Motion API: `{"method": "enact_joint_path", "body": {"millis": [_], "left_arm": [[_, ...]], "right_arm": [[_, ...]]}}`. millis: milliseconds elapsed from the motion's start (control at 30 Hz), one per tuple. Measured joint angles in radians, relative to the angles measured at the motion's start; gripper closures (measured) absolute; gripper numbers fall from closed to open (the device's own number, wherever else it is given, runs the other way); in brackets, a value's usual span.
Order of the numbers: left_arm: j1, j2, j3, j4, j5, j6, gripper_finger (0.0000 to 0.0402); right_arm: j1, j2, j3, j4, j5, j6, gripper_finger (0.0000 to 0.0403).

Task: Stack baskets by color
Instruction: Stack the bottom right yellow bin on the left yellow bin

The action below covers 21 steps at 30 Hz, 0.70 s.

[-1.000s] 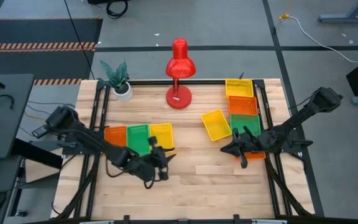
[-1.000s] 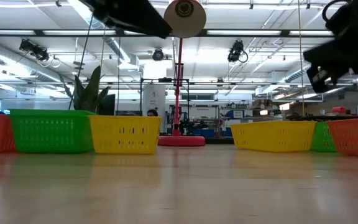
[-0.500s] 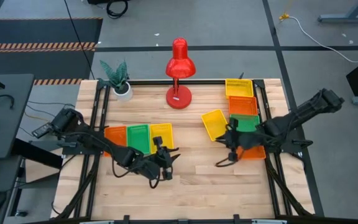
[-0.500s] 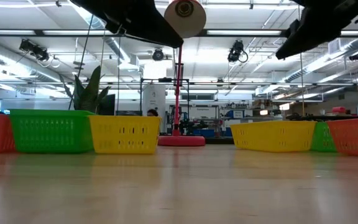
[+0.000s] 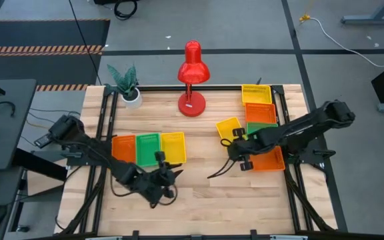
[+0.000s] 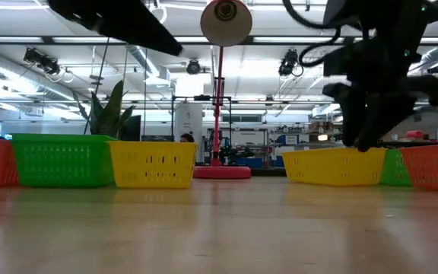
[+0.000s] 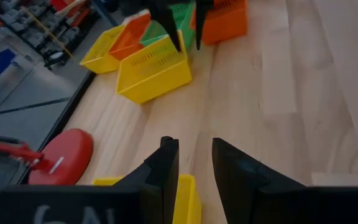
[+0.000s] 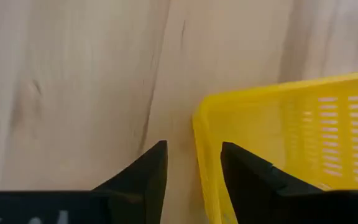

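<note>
Wooden table (image 5: 205, 193), unlabelled baskets (image 5: 149, 148), lamp (image 5: 192, 80)

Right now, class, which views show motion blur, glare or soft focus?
Low view: the right arm is motion-blurred, and ceiling lights glare behind it. Left wrist view: its own fingers are soft. Right wrist view: the yellow basket is slightly soft.

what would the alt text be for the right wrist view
The right hand hangs open just above a wooden table, its two dark fingers astride the corner rim of a yellow basket. Nothing is held.
</note>
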Motion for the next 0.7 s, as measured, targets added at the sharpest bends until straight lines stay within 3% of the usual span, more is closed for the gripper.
{"method": "enact_joint_path", "body": {"millis": [133, 367, 433, 533, 700], "left_arm": [[-0.065, -0.037, 0.000, -0.083, -0.070, -0.088, 0.0299], [-0.156, -0.067, 0.000, -0.116, -0.138, -0.115, 0.0299], [-0.190, -0.087, 0.000, -0.155, -0.182, -0.132, 0.0299], [-0.235, -0.120, 0.000, -0.216, -0.284, -0.190, 0.0299], [-0.290, -0.164, 0.001, -0.272, -0.422, -0.243, 0.0299]], "right_arm": [[-0.024, 0.038, 0.000, -0.011, 0.001, -0.021, 0.0272], [-0.036, 0.073, 0.001, 0.035, 0.012, -0.040, 0.0385], [-0.026, 0.080, 0.005, 0.074, 0.015, -0.032, 0.0389], [0.003, 0.121, 0.084, 0.107, 0.019, 0.003, 0.0390], [0.058, 0.248, 0.346, 0.103, 0.104, -0.004, 0.0392]]}}
